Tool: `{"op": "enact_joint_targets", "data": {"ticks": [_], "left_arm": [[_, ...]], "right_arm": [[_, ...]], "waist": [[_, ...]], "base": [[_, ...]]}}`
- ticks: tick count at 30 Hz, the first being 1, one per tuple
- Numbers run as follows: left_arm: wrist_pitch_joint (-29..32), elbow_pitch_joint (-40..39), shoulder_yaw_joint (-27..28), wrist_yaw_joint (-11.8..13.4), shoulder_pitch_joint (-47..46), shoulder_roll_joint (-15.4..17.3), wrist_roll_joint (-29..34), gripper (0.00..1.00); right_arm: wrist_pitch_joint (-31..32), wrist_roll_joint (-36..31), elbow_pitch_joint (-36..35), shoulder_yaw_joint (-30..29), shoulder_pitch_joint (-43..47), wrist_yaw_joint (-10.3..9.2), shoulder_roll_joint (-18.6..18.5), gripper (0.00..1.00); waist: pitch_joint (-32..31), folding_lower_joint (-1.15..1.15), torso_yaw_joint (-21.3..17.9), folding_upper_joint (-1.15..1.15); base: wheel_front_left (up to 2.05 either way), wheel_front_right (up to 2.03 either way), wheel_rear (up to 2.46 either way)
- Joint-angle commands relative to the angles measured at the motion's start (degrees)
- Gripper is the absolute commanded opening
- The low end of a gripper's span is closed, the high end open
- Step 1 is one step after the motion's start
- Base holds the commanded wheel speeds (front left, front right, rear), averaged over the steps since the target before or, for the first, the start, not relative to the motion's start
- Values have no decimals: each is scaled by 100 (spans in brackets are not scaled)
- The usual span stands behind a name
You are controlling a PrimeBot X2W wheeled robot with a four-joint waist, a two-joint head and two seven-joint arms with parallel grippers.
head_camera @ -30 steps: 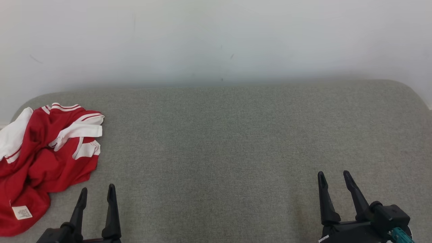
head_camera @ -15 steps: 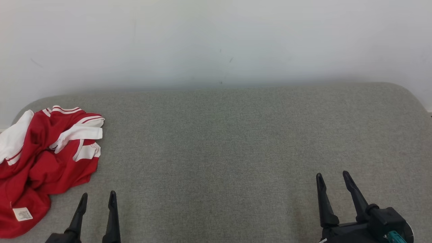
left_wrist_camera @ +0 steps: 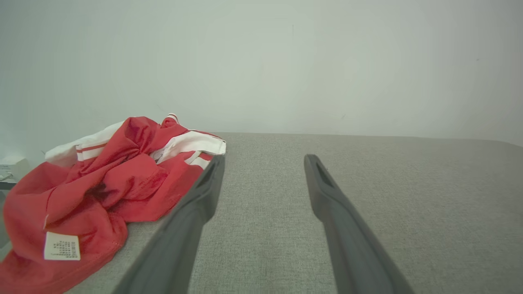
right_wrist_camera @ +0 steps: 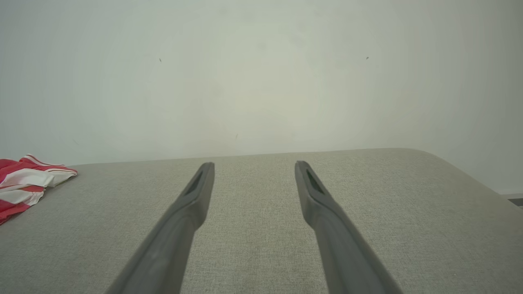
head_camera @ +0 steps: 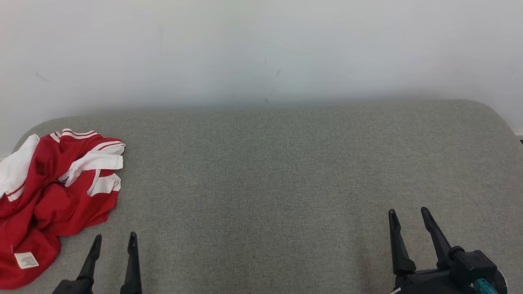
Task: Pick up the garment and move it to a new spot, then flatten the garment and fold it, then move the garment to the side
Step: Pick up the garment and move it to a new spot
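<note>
Head view, garment: the red and white garment (head_camera: pixel 53 204) lies crumpled at 9 o'clock on the grey bench (head_camera: pixel 265 183), with a white label (head_camera: pixel 26 260) on its near part
Head view, left pincer: the left pincer (head_camera: pixel 115 236) is at 7 o'clock, fingers wide apart, holding nothing, near the garment
Head view, right pincer: the right pincer (head_camera: pixel 408 210) is at 5 o'clock, spread wide, holding nothing
Left wrist view: garment at 9 o'clock, bare bench between the fingers
Right wrist view: garment far at 9 o'clock, well apart from the fingers, pale wall (right_wrist_camera: pixel 261 81) behind

Bright even light, soft shadows, sharp
</note>
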Motion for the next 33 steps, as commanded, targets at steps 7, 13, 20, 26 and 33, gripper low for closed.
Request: {"op": "enact_joint_targets", "data": {"ticks": [7, 13, 20, 26, 33], "left_arm": [[79, -75, 51, 12, 101, -10, -195, 100], [119, -117, 57, 29, 121, 4, -269, 100], [130, -142, 26, 64, 136, 50, -293, 100], [161, -133, 0, 72, 126, 71, -309, 100], [188, -107, -26, 111, 83, 126, -320, 100]], "right_arm": [[12, 224, -20, -36, 55, -12, -15, 100], [30, 330, 7, -69, 27, -12, -15, 100], [39, 360, 18, -64, 21, -12, -15, 100], [30, 392, 58, -57, 26, -12, -15, 100], [17, 419, 100, -64, 31, -12, -14, 100]], "waist": [[8, 0, 3, 0], [9, 0, 2, 0], [7, 0, -4, 0], [9, 0, 13, 0], [4, 0, 145, 0]], "base": [[0, 0, 0], [0, 0, 0], [0, 0, 0], [0, 0, 0], [0, 0, 0]]}}
